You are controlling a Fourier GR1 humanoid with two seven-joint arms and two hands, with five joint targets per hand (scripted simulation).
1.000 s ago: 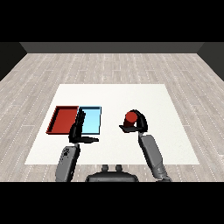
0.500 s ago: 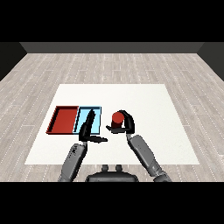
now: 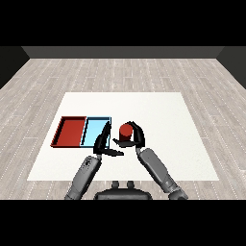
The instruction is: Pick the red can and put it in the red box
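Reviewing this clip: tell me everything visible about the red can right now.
The red can is a small, plain red cylinder with a flat top, standing upright. The right hand curls round it, black fingers wrapping its sides, so only its top and upper front show. It sits just right of the light blue tray, outside both trays, with the left hand close beside it. Whether its base touches the table cannot be told.

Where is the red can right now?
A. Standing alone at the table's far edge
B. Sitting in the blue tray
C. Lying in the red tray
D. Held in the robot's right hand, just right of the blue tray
D: the right hand curls round the red can, just right of the light blue tray; it is not yet in the red tray.
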